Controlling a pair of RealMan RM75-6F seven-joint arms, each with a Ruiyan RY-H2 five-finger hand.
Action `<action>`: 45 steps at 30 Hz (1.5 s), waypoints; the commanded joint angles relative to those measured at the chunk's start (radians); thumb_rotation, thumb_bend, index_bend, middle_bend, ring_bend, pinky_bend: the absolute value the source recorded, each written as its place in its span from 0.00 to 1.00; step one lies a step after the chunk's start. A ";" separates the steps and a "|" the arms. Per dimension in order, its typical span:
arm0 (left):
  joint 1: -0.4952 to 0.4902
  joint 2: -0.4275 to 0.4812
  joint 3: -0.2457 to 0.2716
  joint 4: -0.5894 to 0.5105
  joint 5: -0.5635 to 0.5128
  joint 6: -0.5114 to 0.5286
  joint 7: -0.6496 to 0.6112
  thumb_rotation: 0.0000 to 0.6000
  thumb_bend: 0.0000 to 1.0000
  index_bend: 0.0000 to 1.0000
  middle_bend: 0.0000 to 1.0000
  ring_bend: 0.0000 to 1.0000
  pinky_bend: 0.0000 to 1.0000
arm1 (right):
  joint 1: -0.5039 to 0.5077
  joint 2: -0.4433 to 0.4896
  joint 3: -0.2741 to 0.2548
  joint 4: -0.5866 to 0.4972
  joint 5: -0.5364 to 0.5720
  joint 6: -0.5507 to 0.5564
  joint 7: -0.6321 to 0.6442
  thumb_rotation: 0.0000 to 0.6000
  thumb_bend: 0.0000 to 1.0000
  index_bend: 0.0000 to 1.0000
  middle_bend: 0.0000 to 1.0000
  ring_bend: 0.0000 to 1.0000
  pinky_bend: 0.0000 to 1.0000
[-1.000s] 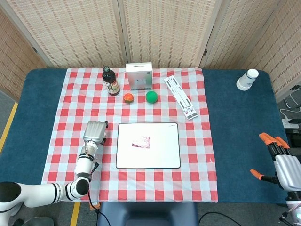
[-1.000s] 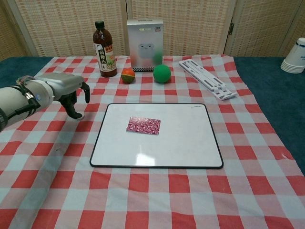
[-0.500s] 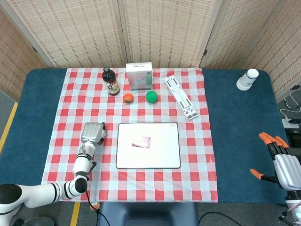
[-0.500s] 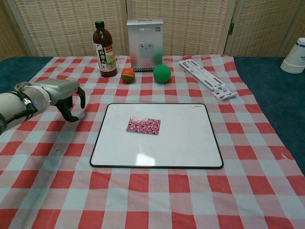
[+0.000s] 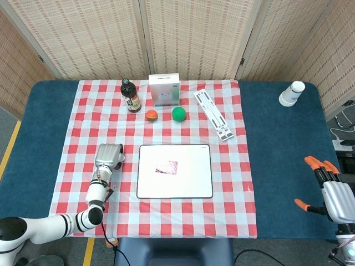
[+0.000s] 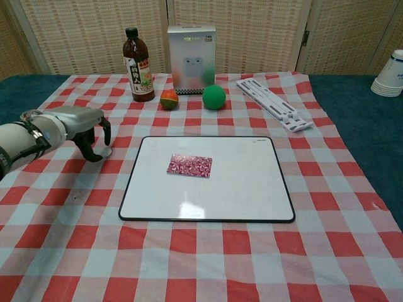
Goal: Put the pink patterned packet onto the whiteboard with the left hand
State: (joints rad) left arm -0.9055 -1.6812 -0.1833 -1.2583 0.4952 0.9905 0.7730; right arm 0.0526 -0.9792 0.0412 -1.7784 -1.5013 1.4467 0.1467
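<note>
Pink patterned packet (image 6: 189,165) lying flat on the whiteboard (image 6: 252,189), left of its centre, nothing touching it. Work doesn't look done; left hand seems to be picking up a small whitish thing from the cloth. Left hand (image 6: 85,126) empty, fingers curled downward and apart, down at the checked tablecloth (image 6: 189,251) off the whiteboard's left edge. Right hand (image 5: 333,191) off the table's right edge, fingers spread, holding nothing. Next: probably just close left hand on the small whitish thing and lift it.

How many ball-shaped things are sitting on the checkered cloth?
2: a green ball in front of the white box, and a smaller orange-red one just left of it, beside the bottle.
</note>
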 commanded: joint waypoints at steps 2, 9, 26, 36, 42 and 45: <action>0.002 -0.003 -0.001 0.011 0.000 -0.008 -0.001 1.00 0.32 0.42 0.92 0.93 0.86 | 0.001 0.000 0.001 0.000 0.002 -0.002 -0.001 1.00 0.00 0.09 0.08 0.00 0.07; 0.003 -0.011 -0.005 0.022 0.006 -0.013 -0.003 1.00 0.33 0.44 0.93 0.93 0.87 | 0.003 -0.002 0.001 0.000 0.007 -0.007 -0.004 1.00 0.00 0.09 0.08 0.00 0.07; 0.005 -0.015 -0.017 0.029 0.011 -0.010 0.002 1.00 0.35 0.48 0.95 0.95 0.88 | 0.005 0.001 0.001 0.004 0.007 -0.010 0.003 1.00 0.00 0.09 0.08 0.00 0.07; -0.007 0.021 -0.043 -0.048 0.016 0.019 0.021 1.00 0.35 0.49 0.96 0.95 0.89 | 0.003 0.004 0.000 0.002 0.005 -0.007 0.008 1.00 0.00 0.09 0.08 0.00 0.07; -0.055 0.017 -0.076 -0.145 -0.006 0.054 0.074 1.00 0.35 0.49 0.96 0.95 0.89 | -0.001 0.009 -0.003 -0.001 0.000 -0.002 0.019 1.00 0.00 0.08 0.08 0.00 0.07; -0.092 -0.009 -0.098 -0.188 -0.001 0.085 0.103 1.00 0.35 0.49 0.96 0.95 0.89 | -0.005 0.012 -0.007 -0.003 -0.009 0.006 0.030 1.00 0.00 0.08 0.08 0.00 0.07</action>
State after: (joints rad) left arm -0.9789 -1.6758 -0.2672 -1.4259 0.4937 1.0587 0.8588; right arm 0.0486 -0.9679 0.0360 -1.7807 -1.5083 1.4505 0.1739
